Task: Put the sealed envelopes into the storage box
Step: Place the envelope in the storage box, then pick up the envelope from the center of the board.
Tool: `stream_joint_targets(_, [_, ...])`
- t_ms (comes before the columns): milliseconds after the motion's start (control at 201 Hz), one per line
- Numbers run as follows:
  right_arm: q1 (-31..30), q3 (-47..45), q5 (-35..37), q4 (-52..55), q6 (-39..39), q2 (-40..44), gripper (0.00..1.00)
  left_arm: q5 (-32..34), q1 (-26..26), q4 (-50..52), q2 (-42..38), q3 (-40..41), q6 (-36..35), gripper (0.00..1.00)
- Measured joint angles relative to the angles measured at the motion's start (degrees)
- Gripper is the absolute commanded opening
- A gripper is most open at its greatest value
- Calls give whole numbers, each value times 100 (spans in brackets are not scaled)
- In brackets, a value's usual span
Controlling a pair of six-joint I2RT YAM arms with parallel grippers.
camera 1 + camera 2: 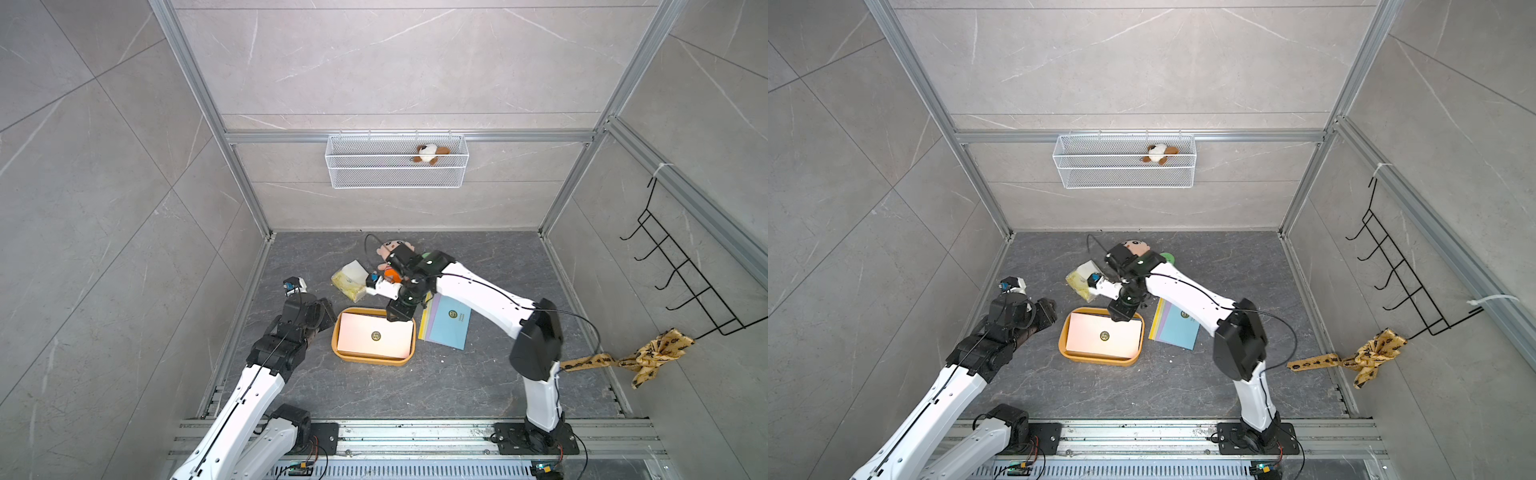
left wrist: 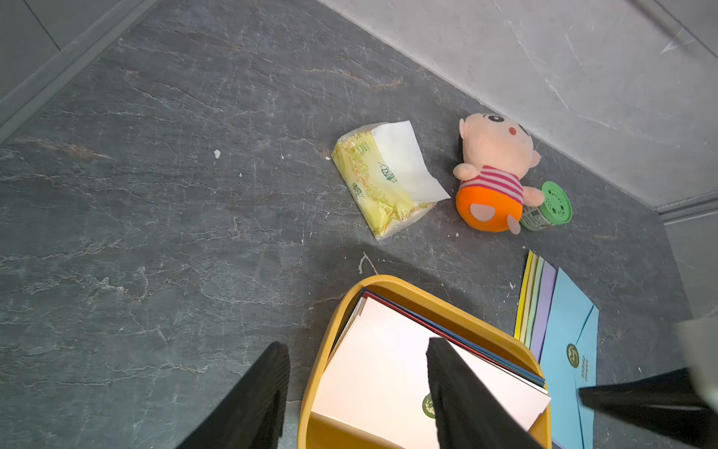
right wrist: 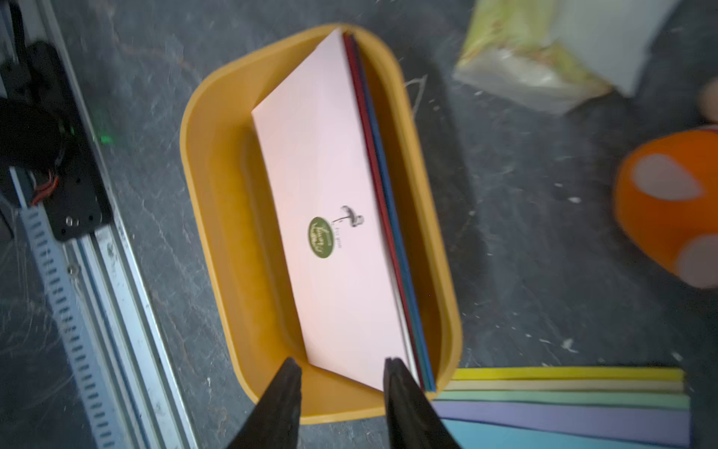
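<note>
Black fingers of my right gripper (image 3: 342,363) stand parted and pinch nothing, poised over one corner of the shallow mustard-yellow plastic storage box (image 3: 202,116). It is the corner nearest the loose stack. One fingertip sits right at the corner of the flat pale-pink paper envelope (image 3: 330,175) with the small round green seal (whether it touches, I cannot tell through the blur). That envelope lies topmost in the box, with thin edges of a red envelope (image 3: 359,97) and a navy envelope (image 3: 392,217) showing beneath it. Just beside the box, on the dark grey stone-look table (image 1: 415,395), lies a fanned stack of paper envelopes (image 1: 451,324): light blue on top, then lilac, green, cream and yellow edges. My left gripper (image 2: 357,344) hangs at the box's opposite side, jaws apart and empty. Farther off lies a crinkly yellow tissue pack (image 2: 373,182).
</note>
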State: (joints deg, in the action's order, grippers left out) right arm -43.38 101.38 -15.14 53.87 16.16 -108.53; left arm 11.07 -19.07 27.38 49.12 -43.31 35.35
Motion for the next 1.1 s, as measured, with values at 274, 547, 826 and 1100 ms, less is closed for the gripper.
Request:
stream_joint_targets(274, [1062,-3132,1099,-2212,-1768,3047,42,-927,-142,-656,614,-17,-44,49])
stream_joint_targets(547, [1939,-4787,1952,-2973,-3178,3571,1,-960,-1598,-1128,2197,-638,-39,47])
stream_joint_targets(826, [2983,-5418,1316,-3294,-4236,3407,45,-979,-2428,-1561,4321,-2037,7,48])
stream_joint_targets(1100, [3386,-6155,-85,-4214,-4789,2944,50,-1270,-2618,-1558,6048,-3694,2,46])
